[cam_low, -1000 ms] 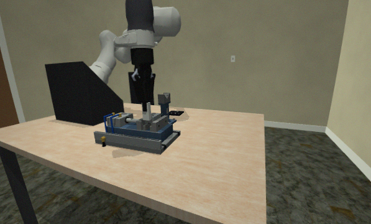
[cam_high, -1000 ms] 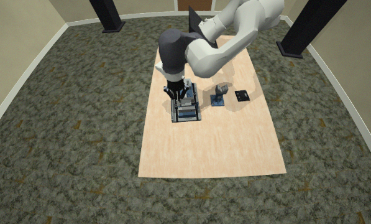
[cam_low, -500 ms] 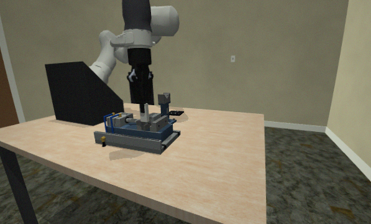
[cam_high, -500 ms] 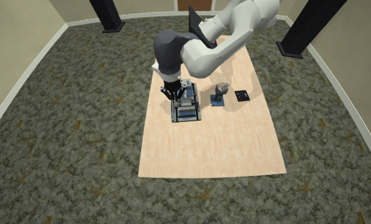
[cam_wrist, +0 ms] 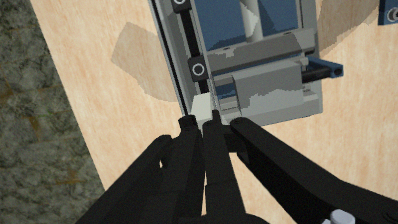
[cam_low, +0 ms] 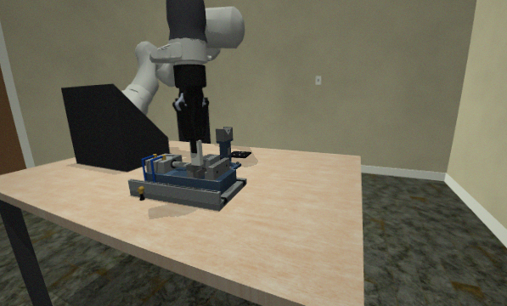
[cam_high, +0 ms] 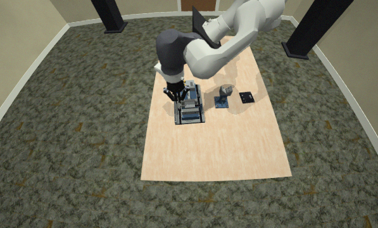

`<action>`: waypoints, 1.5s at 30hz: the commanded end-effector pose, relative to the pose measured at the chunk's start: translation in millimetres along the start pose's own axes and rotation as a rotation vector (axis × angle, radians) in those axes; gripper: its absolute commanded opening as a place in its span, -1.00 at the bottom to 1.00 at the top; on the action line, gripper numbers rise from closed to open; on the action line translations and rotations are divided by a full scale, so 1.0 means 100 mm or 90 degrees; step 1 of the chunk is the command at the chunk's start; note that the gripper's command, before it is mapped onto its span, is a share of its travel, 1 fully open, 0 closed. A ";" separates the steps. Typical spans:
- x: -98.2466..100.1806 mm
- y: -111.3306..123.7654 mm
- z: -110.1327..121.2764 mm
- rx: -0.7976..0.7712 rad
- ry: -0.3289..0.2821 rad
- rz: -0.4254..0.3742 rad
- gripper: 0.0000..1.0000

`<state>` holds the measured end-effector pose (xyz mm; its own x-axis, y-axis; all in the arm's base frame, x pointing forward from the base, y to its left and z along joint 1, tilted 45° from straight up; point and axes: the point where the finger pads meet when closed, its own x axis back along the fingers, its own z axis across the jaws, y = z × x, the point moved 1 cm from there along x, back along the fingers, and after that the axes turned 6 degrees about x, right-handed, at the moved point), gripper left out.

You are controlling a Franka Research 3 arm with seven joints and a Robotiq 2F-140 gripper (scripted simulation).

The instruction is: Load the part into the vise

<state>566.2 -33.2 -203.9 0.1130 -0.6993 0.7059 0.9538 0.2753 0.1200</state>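
Observation:
The vise (cam_high: 189, 106) stands on the left of the table, open, and also shows in the exterior view (cam_low: 189, 180). In the wrist view the grey part (cam_wrist: 267, 87) is upright at my fingertips, over the vise's left side rail. It is away from the dark work stop rod (cam_wrist: 320, 74). My gripper (cam_wrist: 205, 106) is shut on the part. Its tips (cam_low: 197, 158) point straight down at the near end of the vise. The part's slot is hidden.
The V-block (cam_high: 224, 95) on its blue base stands to the right of the vise. The black infeed plate (cam_high: 246, 97) lies beyond it with nothing on it. A large black wedge-shaped box (cam_low: 109, 127) stands at the back of the table.

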 end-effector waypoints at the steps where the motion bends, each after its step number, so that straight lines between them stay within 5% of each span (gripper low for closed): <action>1: 0.08 0.00 -0.01 -0.001 -0.001 0.000 -1.00; 20: 0.49 0.00 -0.01 -0.001 -0.001 0.000 -1.00; 45: 0.60 0.00 -0.01 -0.001 -0.001 0.000 -1.00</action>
<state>572.8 -73.5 -163.6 0.1125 -0.6998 0.7055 0.9539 0.2749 0.1205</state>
